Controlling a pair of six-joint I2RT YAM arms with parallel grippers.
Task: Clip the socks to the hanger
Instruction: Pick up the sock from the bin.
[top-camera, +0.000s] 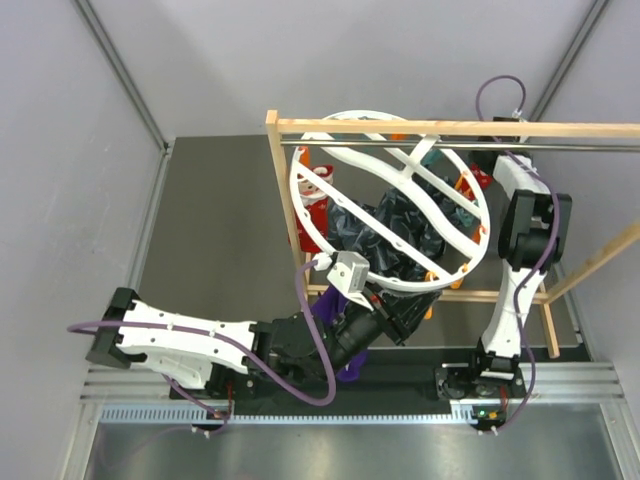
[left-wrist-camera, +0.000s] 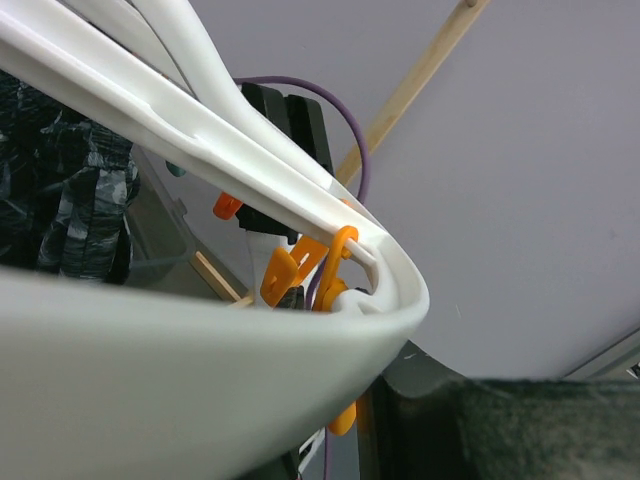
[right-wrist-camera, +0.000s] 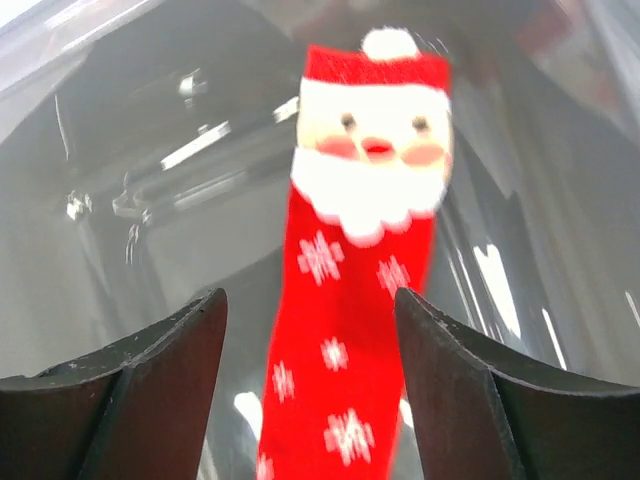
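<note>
The top view looks steeply down from above the near edge of the surface (top-camera: 220, 230), far enough to hold the whole hanger (top-camera: 410, 286) and the red sock (top-camera: 315, 205). The left wrist view sits against that hanger (left-wrist-camera: 200, 350) at its rim, facing along it to an orange clip (left-wrist-camera: 285, 275), while the right wrist view looks between the spread fingers (right-wrist-camera: 150, 370) of the right claw (right-wrist-camera: 310, 310) at the same red sock (right-wrist-camera: 350, 330), close and blurred.

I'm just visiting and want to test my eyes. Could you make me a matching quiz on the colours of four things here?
Things:
1 Santa sock
2 hanger ring
3 hanger clip
4 arm cable

Colours:
A orange
B purple
C mostly red
D white

Pairs: 1-C, 2-D, 3-A, 4-B.
</note>
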